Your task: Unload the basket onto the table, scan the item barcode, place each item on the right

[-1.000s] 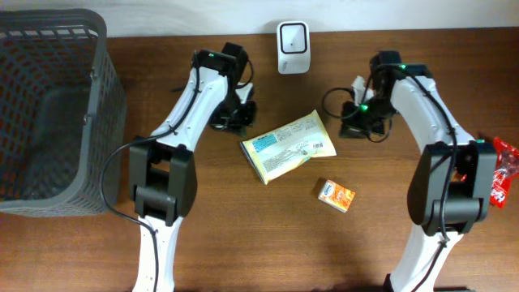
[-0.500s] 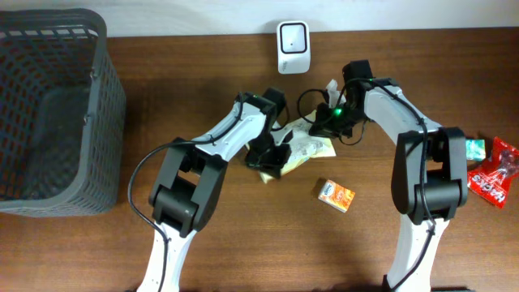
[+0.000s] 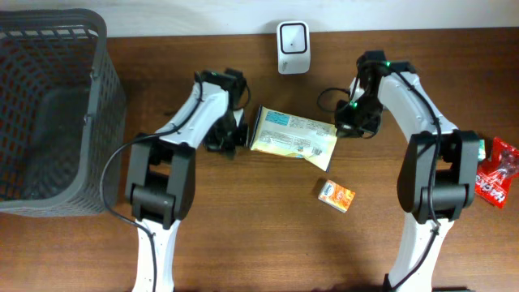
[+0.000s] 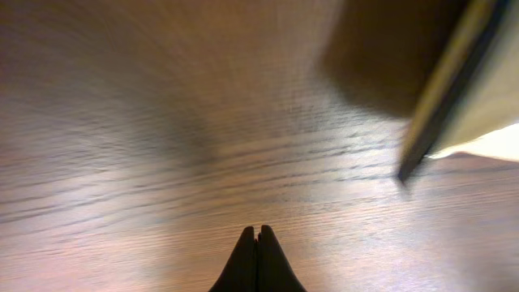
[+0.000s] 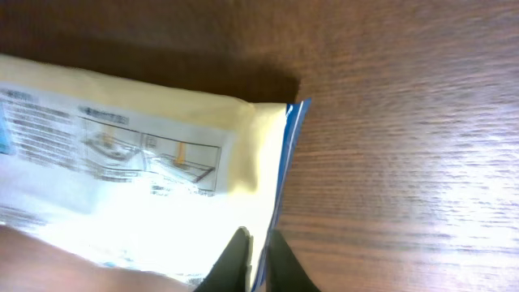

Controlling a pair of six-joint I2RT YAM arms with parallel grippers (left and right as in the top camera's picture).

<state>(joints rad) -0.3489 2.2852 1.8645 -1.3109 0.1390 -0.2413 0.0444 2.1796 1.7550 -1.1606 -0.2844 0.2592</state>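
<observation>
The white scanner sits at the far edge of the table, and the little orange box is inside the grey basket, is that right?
Not quite. The orange box is not in the grey basket. It lies on the bare table, nearer than the yellow packet and a little to its right, as the overhead view shows. The white scanner does sit at the far edge.

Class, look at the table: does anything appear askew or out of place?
The yellow packet lies skewed at the centre, its right seam below the right gripper's fingertips. The small orange box sits crooked too. Nothing looks spilled or torn.
</observation>
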